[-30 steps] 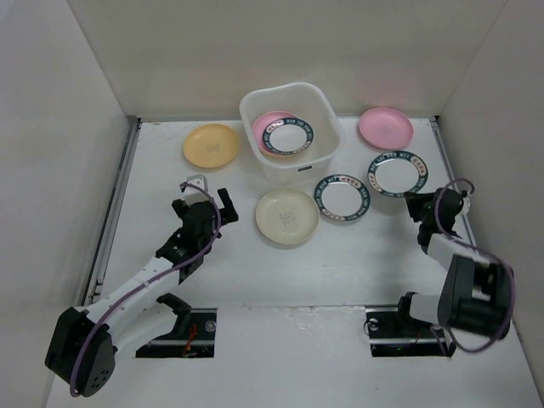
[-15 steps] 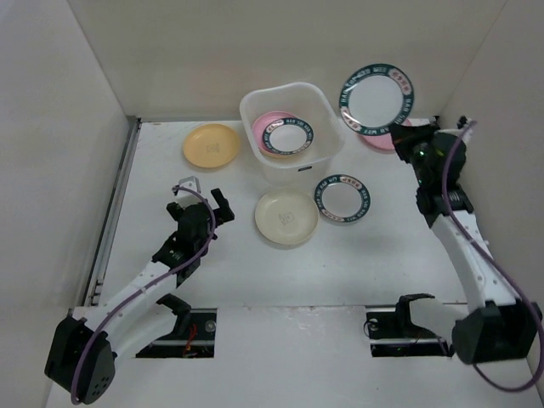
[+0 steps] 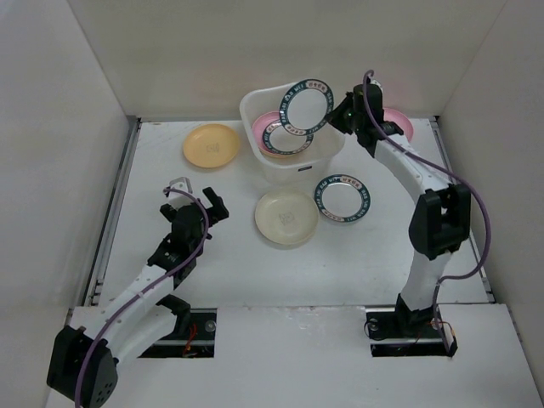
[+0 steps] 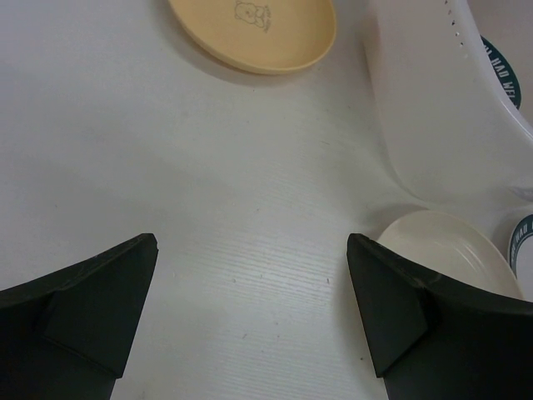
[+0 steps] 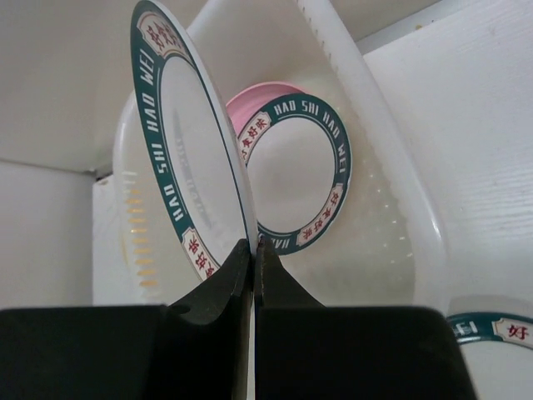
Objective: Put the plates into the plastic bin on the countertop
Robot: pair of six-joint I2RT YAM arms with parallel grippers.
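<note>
My right gripper is shut on the rim of a white plate with a dark teal patterned rim. It holds the plate on edge above the plastic bin. Inside the bin another teal-rimmed plate leans on a pink plate. My left gripper hovers open over the bare countertop, left of the cream plate. A yellow-orange plate lies beyond it.
A third teal-rimmed plate lies right of the cream plate. A pink plate sits at the back right, partly hidden by my right arm. White walls close in the countertop on three sides.
My right arm has lifted the teal-rimmed plate from the right side of the countertop and swung it left over the bin. My left arm has drawn back slightly, still open.
</note>
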